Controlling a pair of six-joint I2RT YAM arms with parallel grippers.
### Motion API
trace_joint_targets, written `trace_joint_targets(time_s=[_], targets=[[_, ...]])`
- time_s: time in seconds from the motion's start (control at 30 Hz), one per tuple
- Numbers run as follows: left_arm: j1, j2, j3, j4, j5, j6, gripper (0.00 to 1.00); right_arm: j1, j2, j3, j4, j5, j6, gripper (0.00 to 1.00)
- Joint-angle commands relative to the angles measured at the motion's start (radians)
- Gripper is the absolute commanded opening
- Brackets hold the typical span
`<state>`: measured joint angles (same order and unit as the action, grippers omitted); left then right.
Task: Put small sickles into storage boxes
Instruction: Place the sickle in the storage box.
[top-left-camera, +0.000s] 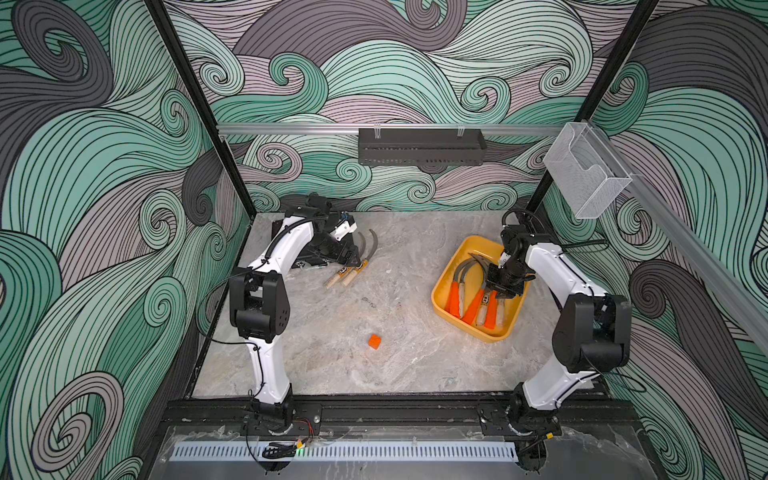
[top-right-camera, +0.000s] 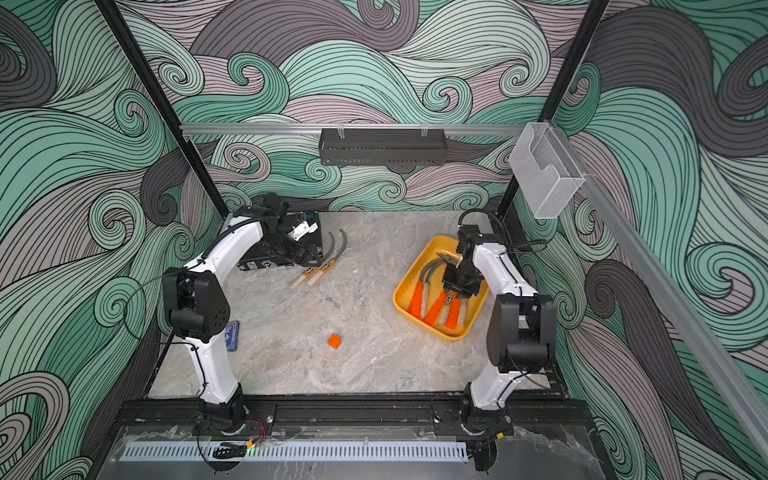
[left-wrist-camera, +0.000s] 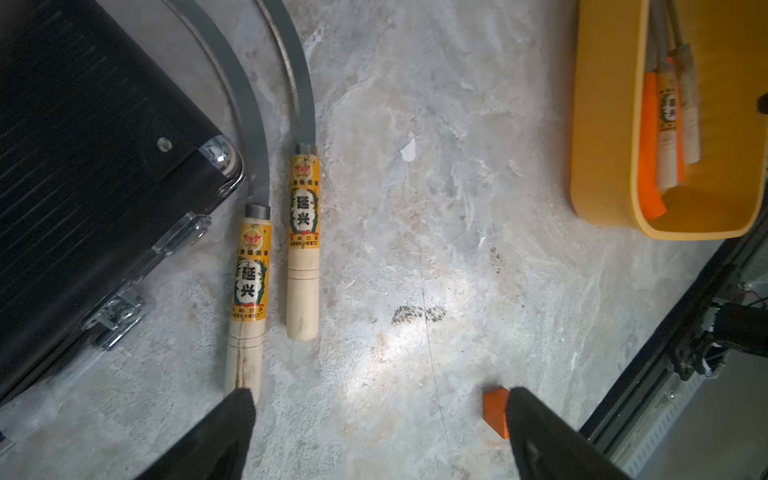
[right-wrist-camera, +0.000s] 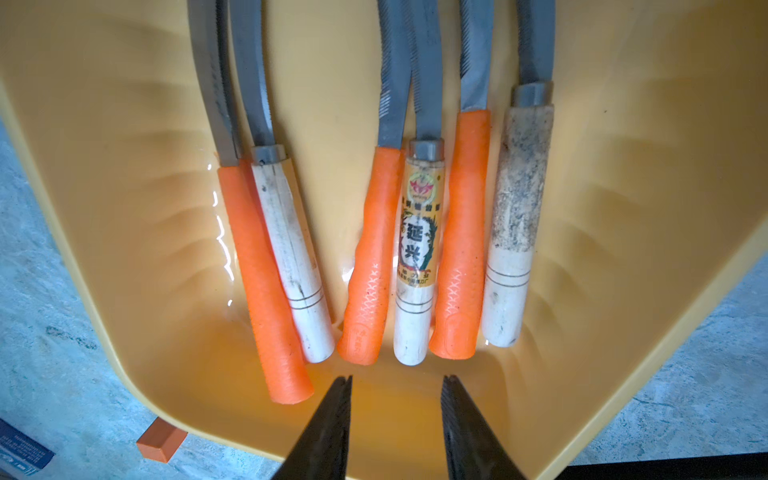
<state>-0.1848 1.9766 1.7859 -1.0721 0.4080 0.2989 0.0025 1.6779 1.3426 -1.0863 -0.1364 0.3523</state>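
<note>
Black case (left-wrist-camera: 83, 166) sits well apart from yellow tray (top-left-camera: 440, 305). Six sickles (right-wrist-camera: 376, 249) inside tray, handles side by side. Two sickles (left-wrist-camera: 303, 245) lie far from tray. Over tray, right gripper (right-wrist-camera: 397, 382): jaws slightly parted, empty. Far from tray, left gripper (left-wrist-camera: 380, 415): spread wide, empty.

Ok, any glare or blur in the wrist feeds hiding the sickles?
Left wrist: a bright glare patch on the table, both loose sickles sharp. Right wrist: small glints on the yellow tray, handles crisp, tray rim bowed by the lens.
</note>
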Motion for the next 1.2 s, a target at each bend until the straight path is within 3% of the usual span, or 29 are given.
trace_joint_targets(time_s=[0.0,0.23,0.77,1.17], targets=[[-0.021,0.027,0.035,-0.020,-0.066,-0.009,0.93,0.005,-0.048,0.023,-0.062,-0.008,0.005,0.39],[-0.063,0.078,0.066,-0.058,-0.163,-0.021,0.90,0.005,-0.069,0.012,-0.066,-0.037,0.008,0.39],[-0.123,0.239,0.183,-0.096,-0.228,-0.091,0.83,0.006,-0.076,0.012,-0.070,-0.057,-0.006,0.36],[-0.153,0.311,0.218,-0.070,-0.324,-0.160,0.72,0.006,-0.069,0.018,-0.078,-0.066,-0.021,0.35]])
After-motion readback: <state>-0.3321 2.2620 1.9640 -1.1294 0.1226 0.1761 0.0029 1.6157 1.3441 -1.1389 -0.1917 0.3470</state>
